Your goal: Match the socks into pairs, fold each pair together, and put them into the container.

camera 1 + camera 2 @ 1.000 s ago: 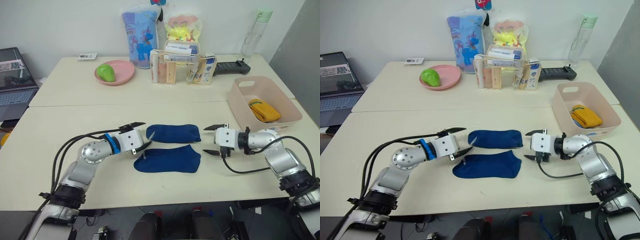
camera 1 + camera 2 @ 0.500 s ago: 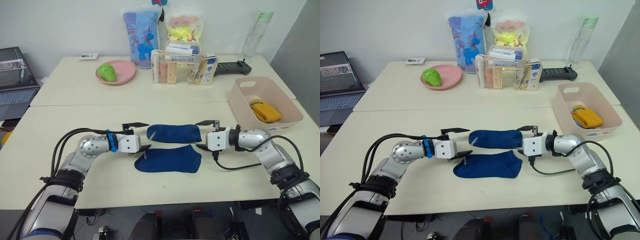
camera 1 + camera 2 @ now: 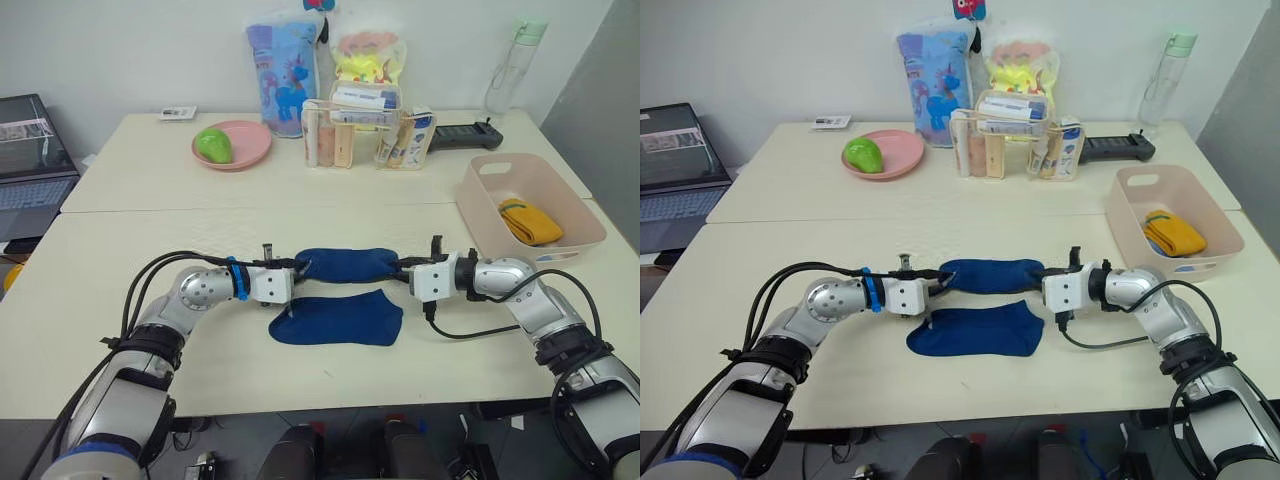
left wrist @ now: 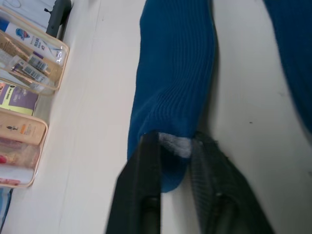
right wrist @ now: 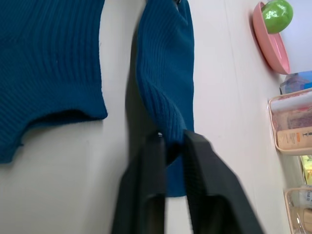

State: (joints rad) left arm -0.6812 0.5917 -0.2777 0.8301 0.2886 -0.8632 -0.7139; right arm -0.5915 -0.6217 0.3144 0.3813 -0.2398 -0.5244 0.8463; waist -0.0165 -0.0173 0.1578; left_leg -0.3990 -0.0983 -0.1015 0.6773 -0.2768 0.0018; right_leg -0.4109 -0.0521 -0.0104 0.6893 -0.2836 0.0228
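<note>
While the left tool (image 4: pixel 170 146) is pinching one end of the farther navy blue knit sock (image 3: pixel 348 264), the right tool (image 5: pixel 168 144) is clamping its other end. The second navy sock (image 3: pixel 338 319) is lying flat just beside it. A folded mustard yellow pair (image 3: pixel 527 220) is sitting in the pale pink rectangular plastic tub (image 3: pixel 480 210) on the cream worktop (image 3: pixel 120 250).

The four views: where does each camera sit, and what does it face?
Left eye, right eye: on the head, looking down at the table; both arms show.
Left wrist: faces the left gripper pinching one end of the farther navy sock.
Right wrist: faces the right gripper pinching its other end.
Shared: that sock, the nearer navy sock.
</note>
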